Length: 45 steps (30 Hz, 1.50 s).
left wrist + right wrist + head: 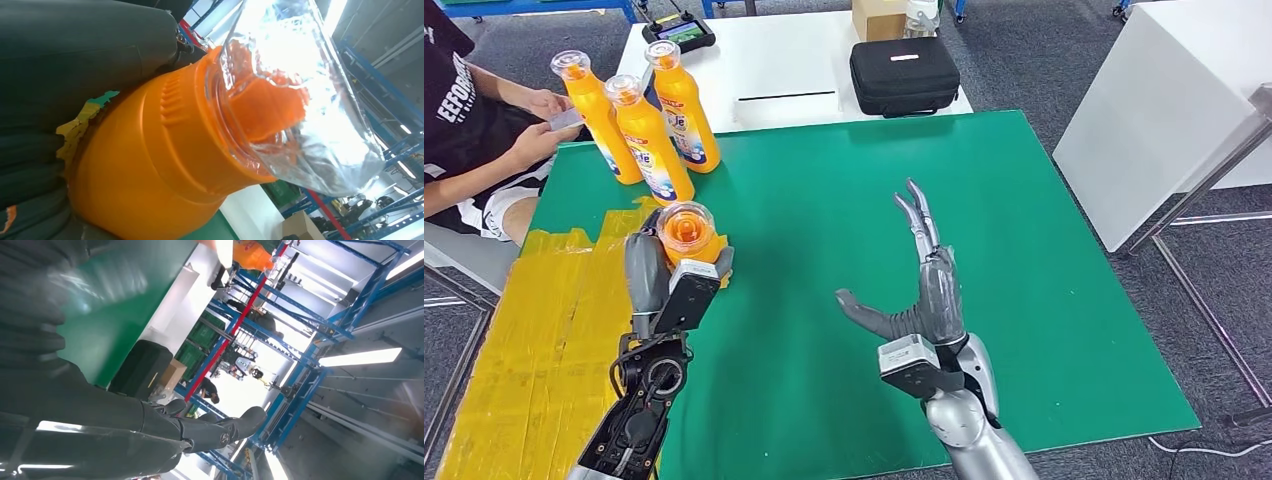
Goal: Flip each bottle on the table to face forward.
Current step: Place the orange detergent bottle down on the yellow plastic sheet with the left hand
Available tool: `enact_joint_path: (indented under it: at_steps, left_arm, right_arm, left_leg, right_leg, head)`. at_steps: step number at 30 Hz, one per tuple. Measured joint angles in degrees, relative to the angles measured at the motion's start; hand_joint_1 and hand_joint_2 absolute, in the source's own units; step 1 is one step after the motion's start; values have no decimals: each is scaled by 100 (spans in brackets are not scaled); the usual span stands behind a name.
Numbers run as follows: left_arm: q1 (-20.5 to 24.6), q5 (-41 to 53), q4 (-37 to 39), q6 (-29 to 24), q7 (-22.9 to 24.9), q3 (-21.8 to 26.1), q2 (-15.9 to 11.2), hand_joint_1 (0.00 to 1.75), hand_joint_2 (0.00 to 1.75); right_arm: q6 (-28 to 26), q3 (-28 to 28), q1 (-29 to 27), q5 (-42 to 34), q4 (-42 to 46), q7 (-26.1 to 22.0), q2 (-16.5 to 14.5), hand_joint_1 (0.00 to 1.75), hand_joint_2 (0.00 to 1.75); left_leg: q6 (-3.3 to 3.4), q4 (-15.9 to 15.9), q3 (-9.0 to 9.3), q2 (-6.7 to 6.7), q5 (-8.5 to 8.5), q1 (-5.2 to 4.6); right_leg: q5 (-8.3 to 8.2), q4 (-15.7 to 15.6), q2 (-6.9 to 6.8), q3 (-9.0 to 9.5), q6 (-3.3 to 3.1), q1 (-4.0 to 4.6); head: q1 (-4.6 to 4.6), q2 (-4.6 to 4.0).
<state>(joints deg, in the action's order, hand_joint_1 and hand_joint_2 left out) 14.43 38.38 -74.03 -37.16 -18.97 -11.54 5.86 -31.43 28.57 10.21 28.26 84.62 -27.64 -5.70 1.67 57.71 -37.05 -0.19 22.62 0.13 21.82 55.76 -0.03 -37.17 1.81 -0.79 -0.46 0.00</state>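
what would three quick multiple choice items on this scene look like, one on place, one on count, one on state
1. Where is the black case?
A. on the green mat
B. on the white table
C. on the floor

2. How many orange bottles stand grouped at the mat's far left corner?
A. one
B. three
C. five

3. What is the left hand doing?
A. gripping a bottle
B. resting flat on the mat
C. holding the case

Answers: 1 B, the case lies on the white table beyond the mat. 2 B, three bottles stand together there. 3 A, its fingers wrap the held bottle, while the right hand is spread, holding nothing.
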Motion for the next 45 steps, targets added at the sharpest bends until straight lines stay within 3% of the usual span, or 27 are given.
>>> enact_joint_path:
  at_steps: [6,8,11,13,14,17,18,19,22,25,32,41,44,45]
  left_arm:
    - [1,268,0,-72,54,47,2,174,175]
    - [0,1263,-7,-189,245,159,32,173,175]
    - [-7,3921,-59,-266,869,480,54,175,175]
    - [23,5170,-73,-275,1702,490,-134,175,175]
    - [99,5374,-32,-276,2344,350,-328,175,175]
    - [644,5253,346,-176,4580,-669,-1064,175,175]
    - [854,5217,535,-53,5010,-1102,-1260,175,175]
    - [1042,5202,773,103,5119,-1503,-1417,175,175]
    - [1404,5181,1790,342,4247,-2279,-1609,175,175]
    - [1626,5161,2830,281,3697,-2489,-1626,175,175]
    - [1823,5152,4034,386,3313,-2435,-1640,175,175]
    - [1954,5152,4516,516,3177,-2101,-1568,172,175]
    - [1983,5152,4582,551,3218,-2000,-1527,111,175]
    - [1986,5152,4597,545,3244,-1958,-1508,75,175]
  right_arm:
    - [-10,-7,-16,0,35,0,12,0,175]
    - [-49,-10,-27,-14,70,-16,17,0,175]
    - [-121,-20,-59,-63,214,-45,41,0,175]
    - [-133,-28,-84,-122,345,-46,66,0,175]
    - [-133,-35,-97,-157,408,-45,82,0,175]
    - [-123,-59,-122,-270,563,-42,137,0,175]
    - [-109,-70,-125,-308,597,-46,154,0,175]
    - [-93,-87,-132,-347,627,-60,167,0,175]
    - [-38,-149,-181,-419,706,-133,186,0,175]
    - [6,-182,-271,-427,776,-164,208,0,175]
    - [34,-188,-354,-406,812,-181,251,0,175]
    - [126,-188,-353,-360,812,-163,258,0,175]
    - [161,-188,-353,-307,812,-128,256,0,175]
    - [179,-188,-353,-279,812,-111,255,0,175]
  left_leg:
    - [0,0,0,0,0,0]
    - [0,0,0,1,0,0]
    - [0,0,0,0,0,0]
    - [-1,0,1,2,0,0]
    - [-4,0,2,4,-1,1]
    - [-16,1,-1,4,-11,4]
    - [-18,0,-1,-1,-15,5]
    - [-18,-1,0,-6,-19,7]
    - [-19,-2,3,2,-21,10]
    - [-24,-1,3,42,-16,7]
    - [-26,-1,0,32,-15,9]
    - [-32,-2,7,28,-13,11]
    - [-33,-2,10,28,-14,11]
    - [-33,-2,11,28,-14,11]
  right_leg:
    - [0,0,0,0,0,0]
    - [0,0,0,0,0,0]
    - [0,0,0,0,0,0]
    - [-1,0,3,-4,-2,1]
    - [-4,0,5,-10,-6,3]
    - [-11,-1,4,-16,-16,9]
    - [-10,0,-3,-10,-17,10]
    - [-9,1,-9,-3,-17,11]
    - [-16,3,-4,1,-22,10]
    - [-28,1,34,-12,-31,6]
    - [-24,0,35,-12,-33,13]
    - [-24,0,35,-6,-35,15]
    - [-25,1,35,-2,-35,15]
    - [-25,1,35,-2,-35,15]
  head:
    - [-1,0]
    - [-1,0]
    - [0,0]
    - [1,0]
    - [2,0]
    - [-3,0]
    - [-4,0]
    - [-4,0]
    - [3,0]
    - [2,0]
    - [1,0]
    - [2,0]
    - [1,0]
    - [1,0]
